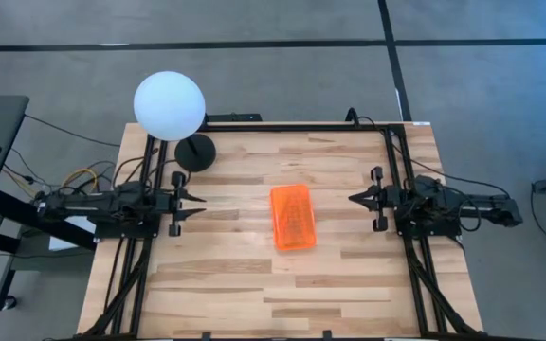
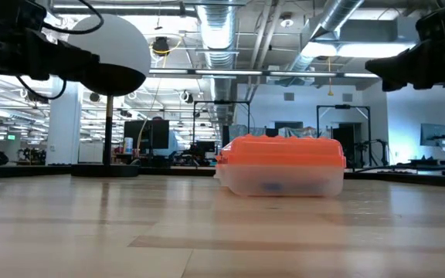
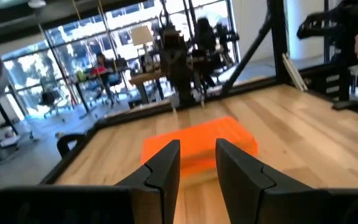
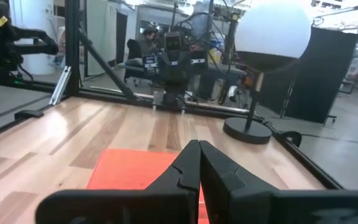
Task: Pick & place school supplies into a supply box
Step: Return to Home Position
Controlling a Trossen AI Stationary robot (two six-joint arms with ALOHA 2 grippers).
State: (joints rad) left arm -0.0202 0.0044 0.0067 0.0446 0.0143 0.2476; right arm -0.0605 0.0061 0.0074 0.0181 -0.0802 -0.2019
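- Left gripper (image 3: 197, 152): my fingers slightly spread, empty.
- Right gripper (image 4: 199, 149): pressed together, empty.
- Orange-lidded clear plastic box (image 1: 292, 218) lies shut on wooden surface (image 1: 226, 275); risk: if unlatched, it could spring open.

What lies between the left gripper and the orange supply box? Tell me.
Only bare tabletop lies between the left gripper and the supply box; the high view shows it.
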